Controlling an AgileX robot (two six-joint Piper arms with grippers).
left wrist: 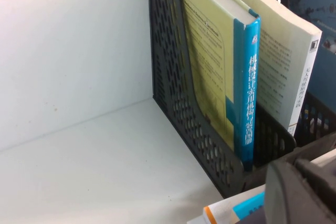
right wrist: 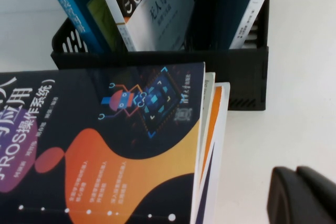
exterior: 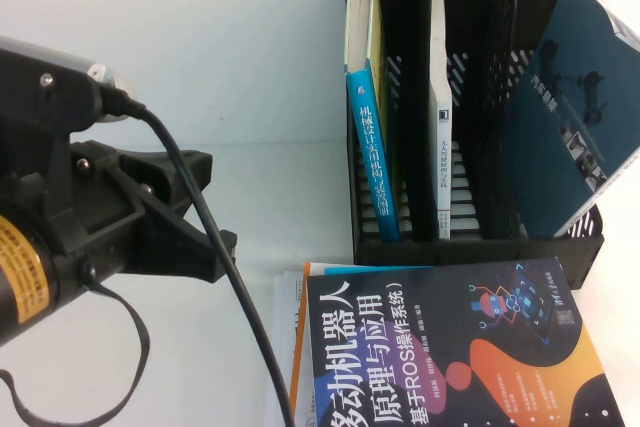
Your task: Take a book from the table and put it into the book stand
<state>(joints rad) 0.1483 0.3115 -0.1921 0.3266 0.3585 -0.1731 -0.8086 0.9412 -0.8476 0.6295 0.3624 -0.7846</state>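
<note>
Bare table (exterior: pixel 250 97) lies left of the book stand (exterior: pixel 480 247) — a dark book (exterior: pixel 450 347) blocks its front.

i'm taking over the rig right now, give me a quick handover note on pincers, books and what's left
Left pincer: shut, empty, raised over the table left of the book stand.
Right pincer: seen only in its wrist view, near the flat books in front of the stand; empty.
Book: teal back cover showing, leaning tilted in the stand's rightmost slot.
Done: book is in the stand.
Left: maybe straighten it; dark book lies on the stack in front.
</note>
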